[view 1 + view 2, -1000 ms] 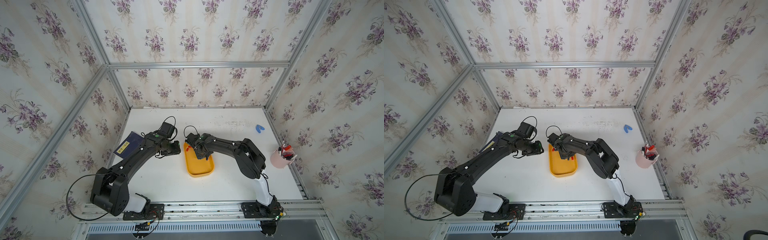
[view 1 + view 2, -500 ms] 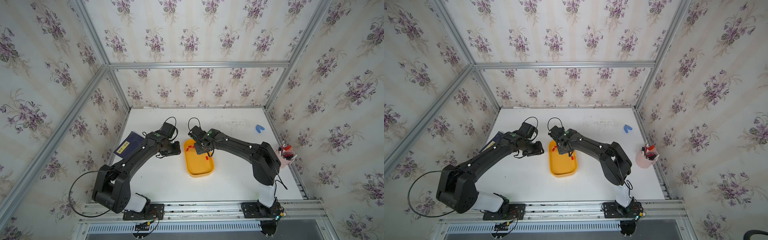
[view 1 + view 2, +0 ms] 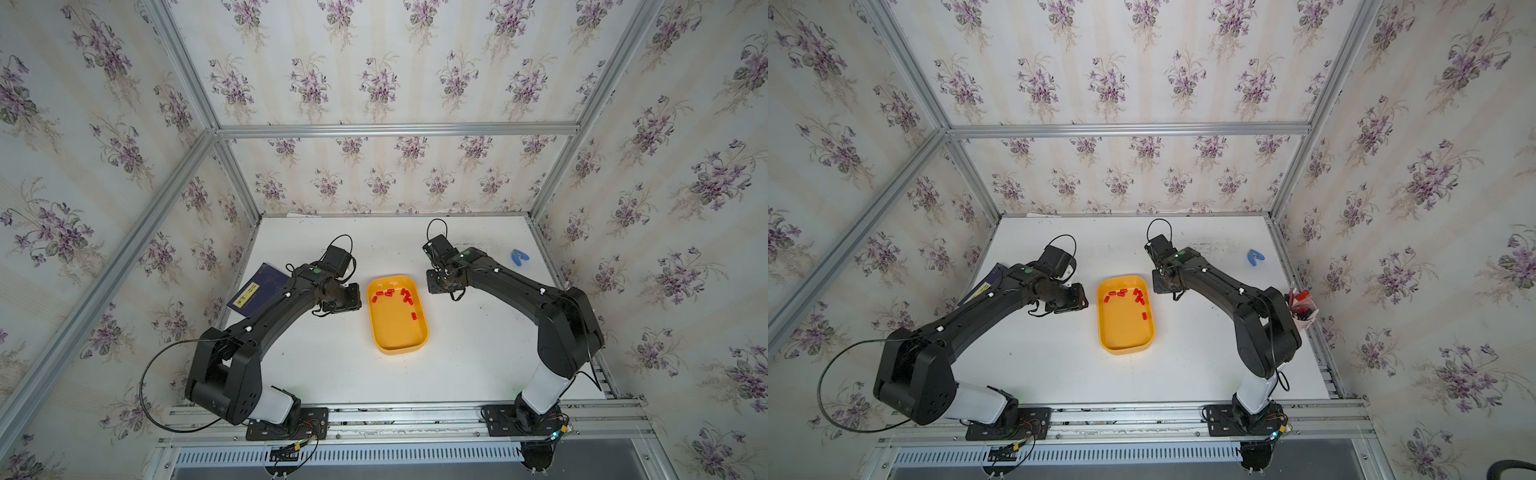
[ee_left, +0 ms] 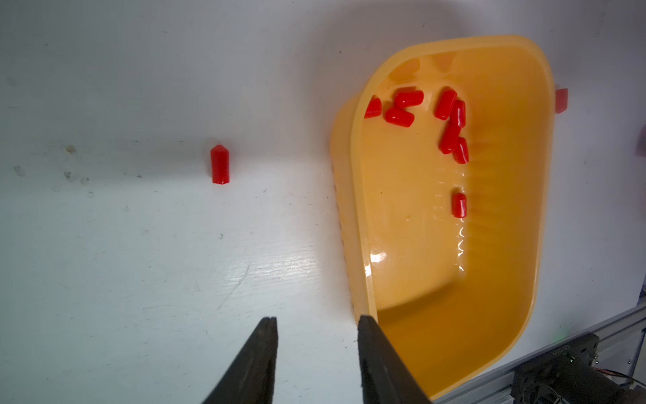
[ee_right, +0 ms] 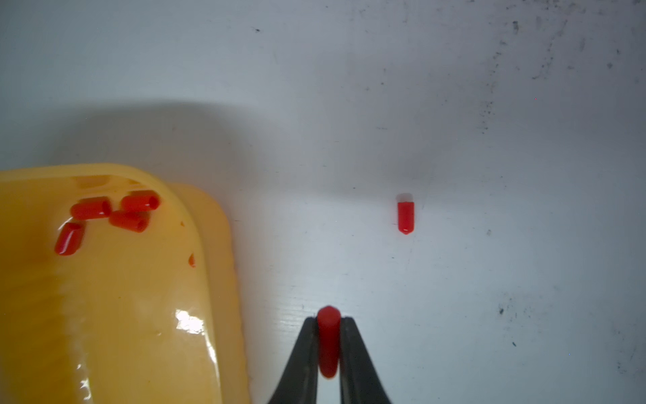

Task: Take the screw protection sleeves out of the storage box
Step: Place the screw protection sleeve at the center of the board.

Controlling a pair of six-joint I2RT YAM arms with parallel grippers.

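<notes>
The held sleeve (image 5: 328, 344) sits clamped between your right gripper (image 5: 328, 320)'s jaws, over bare table (image 5: 489, 297) just outside the storage box (image 5: 218, 252). A loose sleeve (image 5: 405, 217) lies on the table ahead of it, well apart. The other sleeves (image 3: 406, 295) mostly cluster at the box's far end. Your left gripper (image 4: 316, 320) hangs parted and empty just beside the opposite rim, with open table on its other side.

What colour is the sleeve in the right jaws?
Bright red sleeve, clearest in the right wrist view.
</notes>
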